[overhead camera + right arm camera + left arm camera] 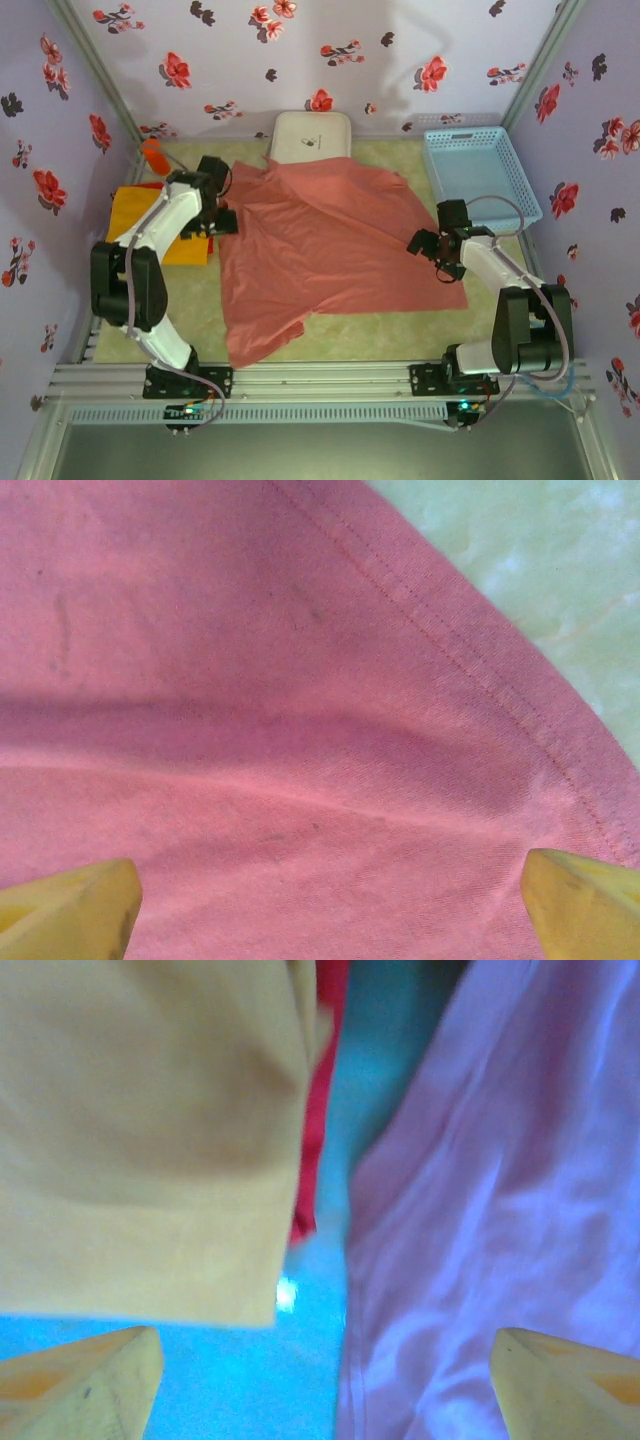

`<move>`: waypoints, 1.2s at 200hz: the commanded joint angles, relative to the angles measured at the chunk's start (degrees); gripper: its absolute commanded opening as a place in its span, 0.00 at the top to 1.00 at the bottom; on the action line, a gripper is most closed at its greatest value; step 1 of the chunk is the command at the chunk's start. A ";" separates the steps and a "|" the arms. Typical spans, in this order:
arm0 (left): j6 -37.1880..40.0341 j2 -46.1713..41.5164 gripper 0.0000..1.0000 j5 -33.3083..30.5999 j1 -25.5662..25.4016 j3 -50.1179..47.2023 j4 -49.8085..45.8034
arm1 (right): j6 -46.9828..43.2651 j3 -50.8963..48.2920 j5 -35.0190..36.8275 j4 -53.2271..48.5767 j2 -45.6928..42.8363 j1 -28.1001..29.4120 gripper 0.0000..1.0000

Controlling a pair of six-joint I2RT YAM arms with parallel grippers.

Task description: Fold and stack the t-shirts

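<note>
1. Currently the left pincer [224, 222] has its jaws wide with nothing between them. It hovers over the gap between two garments.
2. On the left pincer's left-finger side is the yellow-orange shirt [135, 215], flat with squared edges. The red shirt [312, 1150] peeks out from under its edge, ahead of the fingers.
3. On its right-finger side is the salmon-pink shirt [330, 250], whose left edge lies just beside that finger. A strip of bare table [400, 325] separates the pink shirt from the yellow one.
4. The right pincer [432, 256] is also wide and holds nothing. Pink cloth lies directly below and between its fingers, and the stitched hem runs ahead toward the right finger, with table beyond it.
5. Progress, as a judgement: yellow over red reads as a stack already started (the fold quality of the red can't be checked, as too little of it shows).
6. The pink shirt lies spread between the two pincers, rumpled, with one corner trailing toward the arm bases. No fold is visible in it.
7. What's left, by this reading: grip the pink shirt's edges, fold it, then move it onto the yellow shirt on the left pincer's outer side.
8. The white box [311, 135] and blue basket [436, 170] sit beyond both pincers and aren't involved.
</note>
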 commanded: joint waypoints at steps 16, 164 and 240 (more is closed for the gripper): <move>-5.10 -10.45 0.19 7.08 -2.31 -11.71 -2.33 | 0.31 1.79 -0.08 -1.73 0.43 0.41 0.01; -46.61 -46.12 0.50 20.83 -31.92 -44.87 -5.97 | 3.76 -0.05 1.33 -1.81 -1.38 0.24 0.17; -53.12 -41.54 0.60 17.75 -39.35 -50.53 1.68 | 3.44 -0.14 1.23 -2.92 -2.16 0.24 0.19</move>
